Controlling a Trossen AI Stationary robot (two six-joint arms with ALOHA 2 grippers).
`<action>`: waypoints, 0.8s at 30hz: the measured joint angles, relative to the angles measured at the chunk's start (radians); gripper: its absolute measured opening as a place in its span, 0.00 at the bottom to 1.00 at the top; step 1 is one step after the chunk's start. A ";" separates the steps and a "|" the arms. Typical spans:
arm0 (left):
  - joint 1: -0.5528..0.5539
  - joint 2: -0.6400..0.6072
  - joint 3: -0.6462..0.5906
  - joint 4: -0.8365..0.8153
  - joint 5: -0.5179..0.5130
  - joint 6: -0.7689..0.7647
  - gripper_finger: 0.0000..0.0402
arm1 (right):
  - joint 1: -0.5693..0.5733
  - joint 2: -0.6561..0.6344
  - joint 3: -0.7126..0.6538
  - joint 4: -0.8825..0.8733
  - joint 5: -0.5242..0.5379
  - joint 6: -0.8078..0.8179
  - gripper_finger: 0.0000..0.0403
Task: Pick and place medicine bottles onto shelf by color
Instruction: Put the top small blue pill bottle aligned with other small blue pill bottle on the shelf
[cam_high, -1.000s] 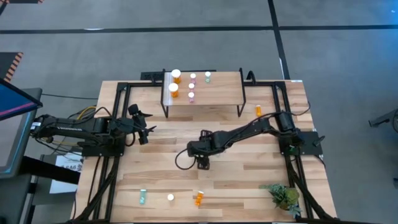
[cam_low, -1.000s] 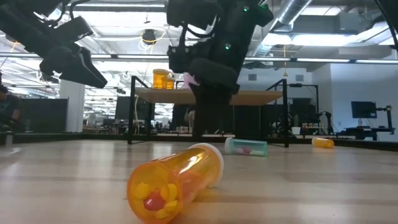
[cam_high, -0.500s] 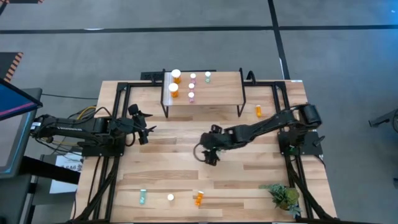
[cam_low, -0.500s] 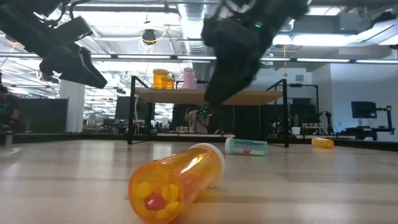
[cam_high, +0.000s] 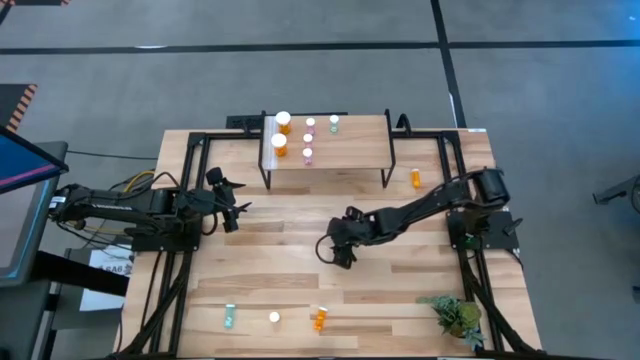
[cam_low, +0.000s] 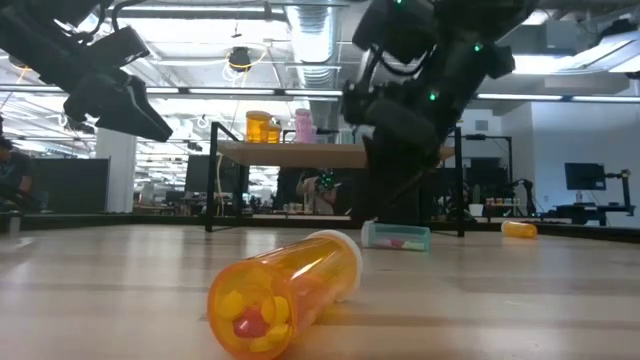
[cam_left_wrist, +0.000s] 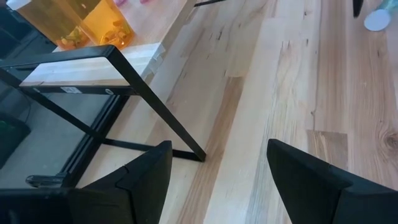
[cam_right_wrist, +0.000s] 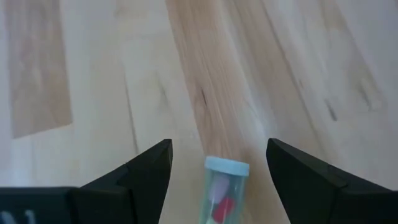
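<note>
A teal medicine bottle with a pale cap lies on its side on the wooden table, also visible in the low view. My right gripper hangs open just above it at mid-table, one finger on either side and neither touching. From above, the gripper hides the bottle. The shelf at the far edge carries two orange, three pink and one teal upright bottles. My left gripper waits open at the table's left, near the shelf's leg.
An orange bottle lies on its side by the near edge, beside a white-capped bottle and a teal one. Another orange bottle lies right of the shelf. A small plant stands at the near right corner.
My right gripper has drawn back toward the table's right edge and rolled about its own line. It now hangs over the lying teal bottle, which has not moved.
</note>
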 joint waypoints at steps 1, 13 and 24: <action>0.000 0.000 0.000 -0.001 0.000 0.000 0.63 | -0.001 0.011 0.002 -0.002 0.000 0.005 0.70; 0.000 0.000 0.000 -0.001 0.000 0.000 0.63 | -0.003 0.021 0.006 -0.019 -0.008 0.054 0.70; 0.000 0.000 0.000 -0.001 0.000 0.000 0.63 | -0.003 0.021 0.006 -0.039 -0.004 0.056 0.70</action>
